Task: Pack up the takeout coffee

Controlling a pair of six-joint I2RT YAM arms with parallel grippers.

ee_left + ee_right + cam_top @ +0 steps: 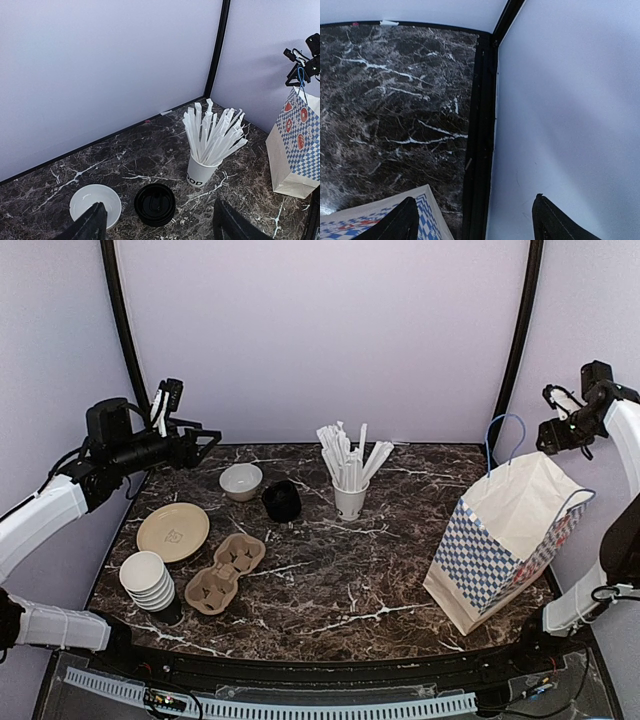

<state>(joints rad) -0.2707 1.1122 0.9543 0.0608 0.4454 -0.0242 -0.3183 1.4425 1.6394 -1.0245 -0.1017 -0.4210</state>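
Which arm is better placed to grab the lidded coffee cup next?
Left. The left pincer, open, faces the takeout coffee, centred in its wrist view; the right pincer is up by the paper bag, far from it.

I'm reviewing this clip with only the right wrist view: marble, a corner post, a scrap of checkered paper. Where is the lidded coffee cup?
Observer: The takeout coffee stands upright near the back of the table, between the white bowl and the straw cup.
Operator: Is a gripper on it?
Observer: No. The left gripper hangs open above the back left edge, apart from it.
Operator: And the bag?
Observer: The paper bag stands tilted on the right side, well away from the cup.
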